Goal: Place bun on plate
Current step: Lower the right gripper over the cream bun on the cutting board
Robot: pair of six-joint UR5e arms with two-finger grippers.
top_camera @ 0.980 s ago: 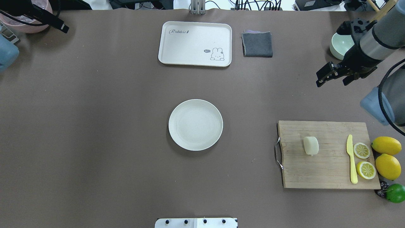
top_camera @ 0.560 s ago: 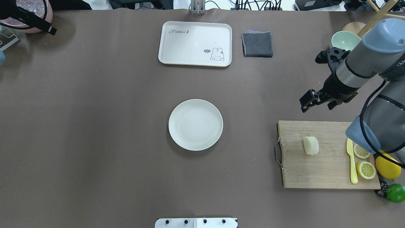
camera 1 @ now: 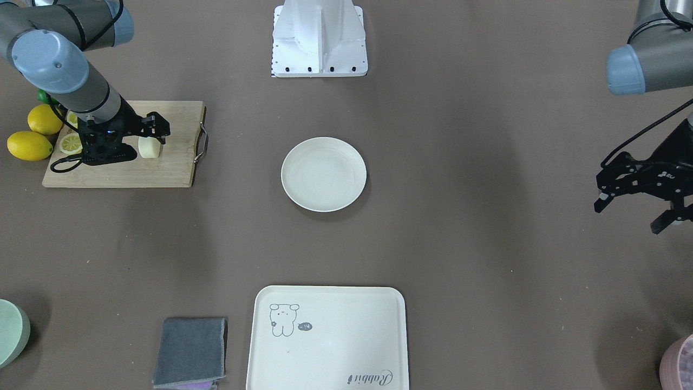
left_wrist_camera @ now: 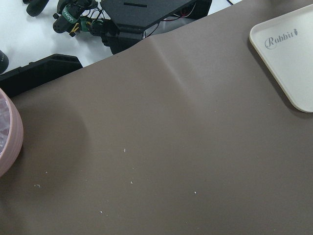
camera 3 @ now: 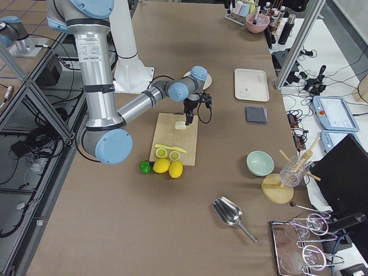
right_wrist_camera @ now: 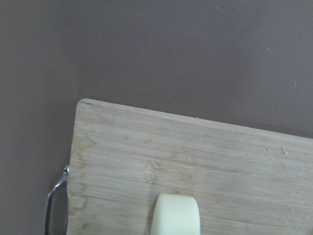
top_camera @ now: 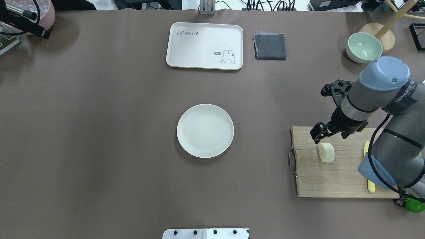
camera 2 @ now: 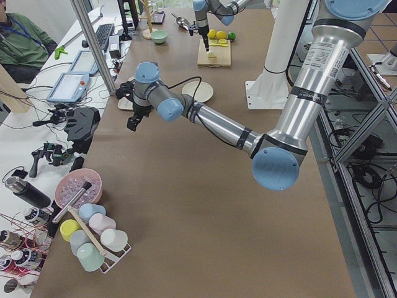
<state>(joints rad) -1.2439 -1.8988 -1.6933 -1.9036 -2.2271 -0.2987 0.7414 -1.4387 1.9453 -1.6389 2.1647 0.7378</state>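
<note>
The bun, a pale cream lump, lies on the wooden cutting board at the right; it also shows in the front view and at the bottom of the right wrist view. My right gripper hangs open just above the bun's far side, nothing between its fingers. The round off-white plate sits bare at the table's middle. My left gripper stands open far off at the table's left end, holding nothing.
A cream tray with a rabbit drawing and a folded grey cloth lie at the far edge. A pale green bowl stands far right. Lemons, lemon halves and a yellow knife crowd the board's right side. A pink bowl sits far left.
My right arm has swung down and inward from near the green bowl to over the cutting board, still open. The left gripper has drawn back a little and to the left.
</note>
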